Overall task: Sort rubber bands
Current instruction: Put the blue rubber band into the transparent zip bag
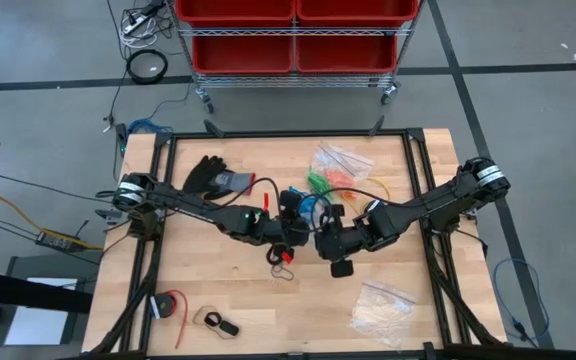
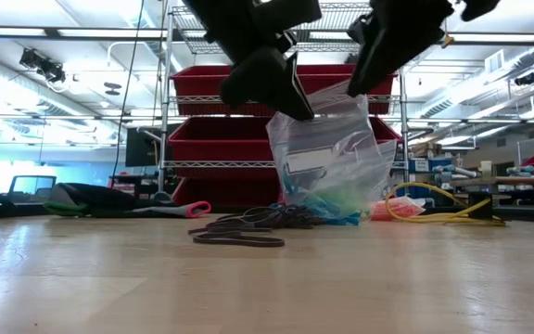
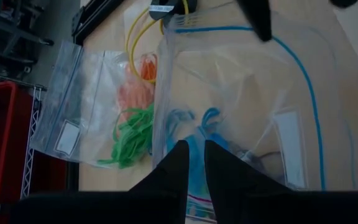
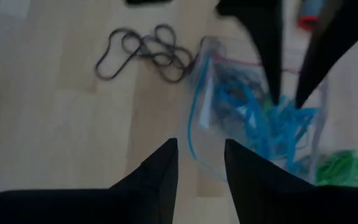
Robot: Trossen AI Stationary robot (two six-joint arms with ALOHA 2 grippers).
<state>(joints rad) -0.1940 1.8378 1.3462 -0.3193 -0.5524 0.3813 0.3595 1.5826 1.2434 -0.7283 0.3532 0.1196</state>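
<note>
above mid-table the left hand pinches a clear bag beside black rubber bands

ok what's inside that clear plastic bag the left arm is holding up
Inside the clear plastic zip bag lies a tangle of thin blue rubber bands, gathered at the bottom. How many there are cannot be told, since they overlap. The black rubber bands lie outside it on the wooden table.
</note>
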